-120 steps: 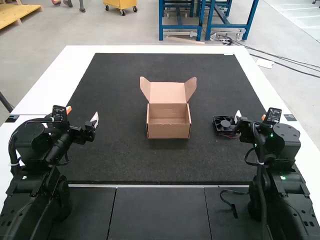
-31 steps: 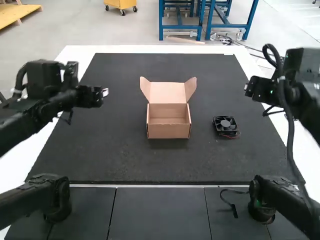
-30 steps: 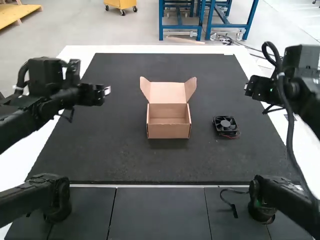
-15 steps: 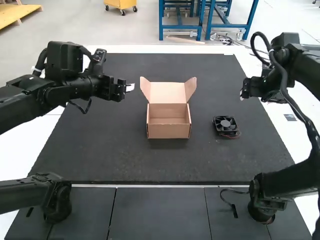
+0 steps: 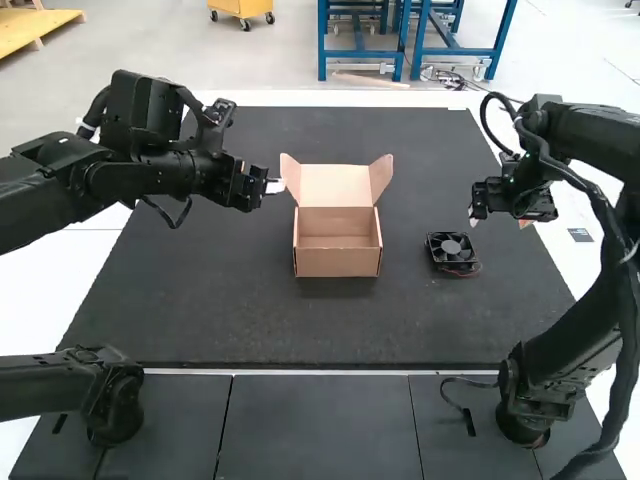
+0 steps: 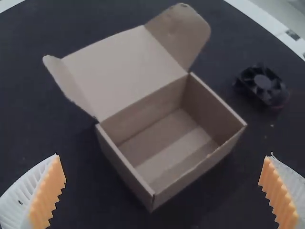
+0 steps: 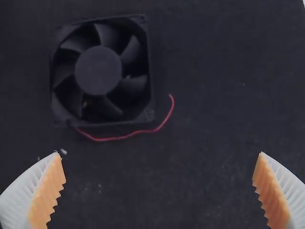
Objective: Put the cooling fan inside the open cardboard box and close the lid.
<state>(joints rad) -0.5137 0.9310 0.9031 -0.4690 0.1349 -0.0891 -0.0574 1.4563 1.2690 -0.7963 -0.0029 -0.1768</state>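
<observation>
no text, number or sign can be read, cardboard box (image 6: 200, 164) walls and flaps plain, fan (image 7: 101, 70) hub unmarked, small dark tag (image 5: 578, 236) at the right too small to read

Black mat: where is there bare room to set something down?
Bare: the whole near strip of the black mat in front of the cardboard box, and its far-right corner. Crowded: around the cooling fan, where the right gripper hangs, and beside the box's left flap, by the left gripper.
</observation>
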